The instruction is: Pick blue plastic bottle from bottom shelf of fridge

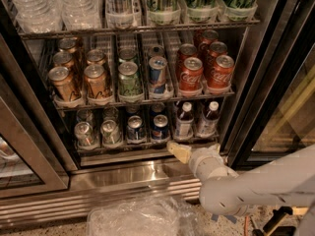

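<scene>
The fridge (248,82) stands open, and its bottom shelf (142,145) is a dark wire rack with a steel front rail. Two small plastic bottles with white caps, dark necks and pale blue-white labels stand side by side at the shelf's right end: the blue plastic bottle (183,121) and a like one (207,118) to its right. Blue-and-silver cans (160,128) fill the lanes to their left. My gripper (177,151), cream-tipped on a white arm, is just below and in front of the left bottle, at the height of the front rail and not touching it.
The rack above holds gold cans (63,84), a green can (129,77) and red cans (190,75). The top rack holds clear water bottles (34,6). Glass doors (288,117) stand at both sides. A crinkled clear plastic bag (135,218) lies on the floor below.
</scene>
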Controlling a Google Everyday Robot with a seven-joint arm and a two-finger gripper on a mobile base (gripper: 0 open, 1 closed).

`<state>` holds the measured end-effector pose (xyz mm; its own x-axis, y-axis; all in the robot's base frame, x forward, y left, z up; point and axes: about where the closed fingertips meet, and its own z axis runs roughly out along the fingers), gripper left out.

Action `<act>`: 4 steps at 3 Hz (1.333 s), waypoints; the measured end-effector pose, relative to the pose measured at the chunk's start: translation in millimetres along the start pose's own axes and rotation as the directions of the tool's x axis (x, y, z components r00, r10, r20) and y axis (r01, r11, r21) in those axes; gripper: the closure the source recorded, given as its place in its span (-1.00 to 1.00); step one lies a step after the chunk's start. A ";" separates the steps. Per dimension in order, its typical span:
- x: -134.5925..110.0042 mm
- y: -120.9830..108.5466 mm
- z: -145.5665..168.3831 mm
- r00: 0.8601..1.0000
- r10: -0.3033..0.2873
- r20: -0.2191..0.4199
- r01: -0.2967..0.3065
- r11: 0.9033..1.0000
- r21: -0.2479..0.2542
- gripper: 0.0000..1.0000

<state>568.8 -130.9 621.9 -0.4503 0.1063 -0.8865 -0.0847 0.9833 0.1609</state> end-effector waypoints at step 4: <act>-0.3 -24.8 28.0 0.994 0.017 0.107 -0.022 0.999 0.045 -0.63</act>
<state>595.9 -151.2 606.0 -0.3540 0.1386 -0.9249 -0.0346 0.9863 0.1610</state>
